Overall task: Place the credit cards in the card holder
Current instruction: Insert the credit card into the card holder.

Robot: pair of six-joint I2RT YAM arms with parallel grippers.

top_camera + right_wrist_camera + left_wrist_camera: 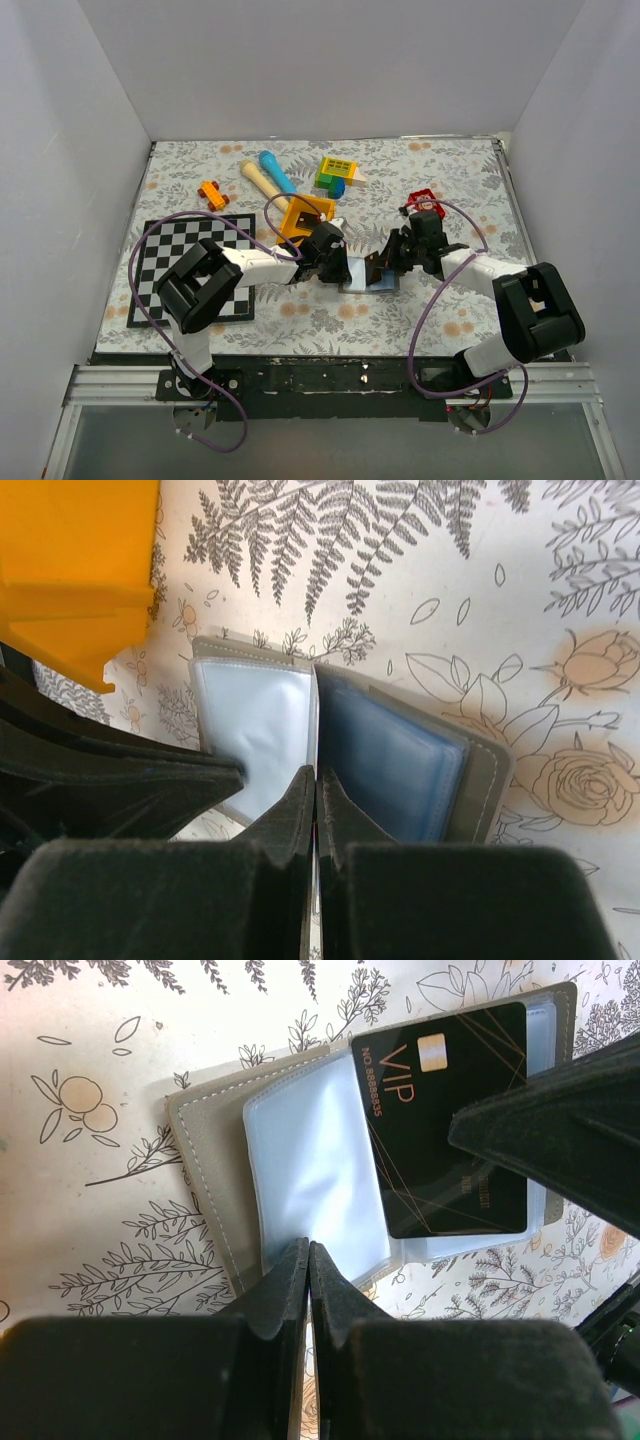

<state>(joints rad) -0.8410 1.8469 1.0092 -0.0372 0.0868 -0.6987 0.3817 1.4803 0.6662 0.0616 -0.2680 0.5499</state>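
One card holder [205, 1160] lies open on the surface [90, 1190]. One black credit card [440, 1140] sits over one pocket, its long axis along the fold. The right pincer [316, 775] grips the card, and the left pincer [308, 1250] is closed at the holder's edge.

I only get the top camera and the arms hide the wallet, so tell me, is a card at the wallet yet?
Observer: Yes. The left wrist view shows one black card, VIP face showing, over the open wallet.
Operator: Who holds it?
Observer: It looks pinched in the right jaws, which are shut across its edge.
Operator: And the left?
Observer: The left jaws are shut, tips at the pale pocket's edge; whether they grip it I can't tell.
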